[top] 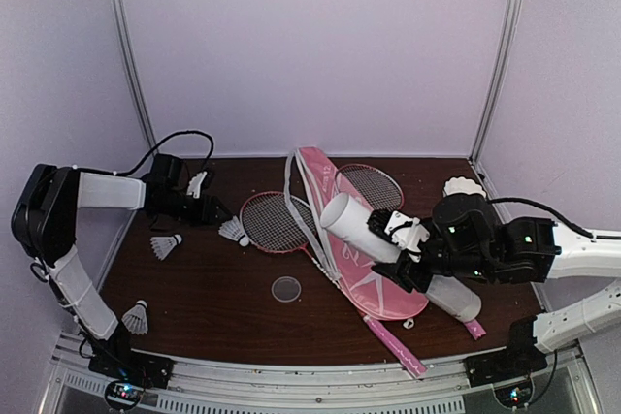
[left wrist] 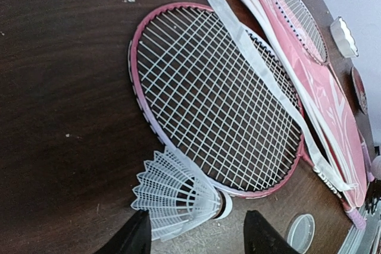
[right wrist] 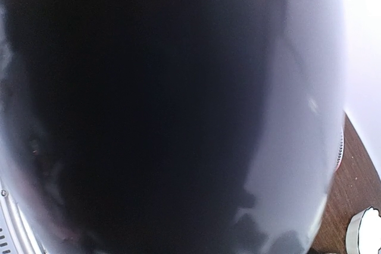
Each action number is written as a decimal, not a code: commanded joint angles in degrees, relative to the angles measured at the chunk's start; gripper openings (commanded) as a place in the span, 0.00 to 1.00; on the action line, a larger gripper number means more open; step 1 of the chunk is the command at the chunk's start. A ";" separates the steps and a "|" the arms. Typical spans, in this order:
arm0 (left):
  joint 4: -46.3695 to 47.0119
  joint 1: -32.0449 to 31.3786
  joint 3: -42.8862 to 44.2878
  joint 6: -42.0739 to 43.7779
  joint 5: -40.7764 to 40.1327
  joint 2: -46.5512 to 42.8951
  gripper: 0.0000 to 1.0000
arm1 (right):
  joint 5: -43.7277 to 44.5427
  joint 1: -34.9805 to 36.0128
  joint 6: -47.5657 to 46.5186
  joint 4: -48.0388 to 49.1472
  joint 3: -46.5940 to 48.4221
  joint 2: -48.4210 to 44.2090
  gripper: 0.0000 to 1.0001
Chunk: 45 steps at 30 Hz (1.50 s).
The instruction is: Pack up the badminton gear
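Shuttlecocks: one white feather shuttlecock lies nearest, a second shuttlecock beyond. Right gripper grips the long white tube, which blots out its wrist view, over the pink white-striped racquet cover. Left gripper, fingers apart, straddles a third shuttlecock, contact unclear, beside a red-framed racquet; a second racquet is partly hidden.

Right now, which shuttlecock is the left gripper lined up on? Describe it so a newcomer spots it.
Find the red-framed racquet head lying left of the pink cover. At its left rim a white feather shuttlecock lies on its side, just ahead of the open left gripper. The other two shuttlecocks sit farther left, away from any racquet.
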 commanded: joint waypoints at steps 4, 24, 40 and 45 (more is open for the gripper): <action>2.04 -0.95 0.99 1.04 3.22 4.17 0.47 | -0.07 -0.41 0.08 0.15 2.20 -0.42 0.44; -8.80 -13.34 1.34 4.00 -1.83 -19.14 0.00 | -0.33 -0.41 1.65 1.62 2.21 0.10 0.43; -13.11 -39.01 20.36 11.72 -5.49 -30.77 0.00 | -2.14 -0.39 1.94 3.38 3.37 1.50 0.41; -13.74 -44.33 24.77 13.15 -5.94 -25.56 0.00 | -3.63 -0.26 1.94 4.53 4.23 1.41 0.41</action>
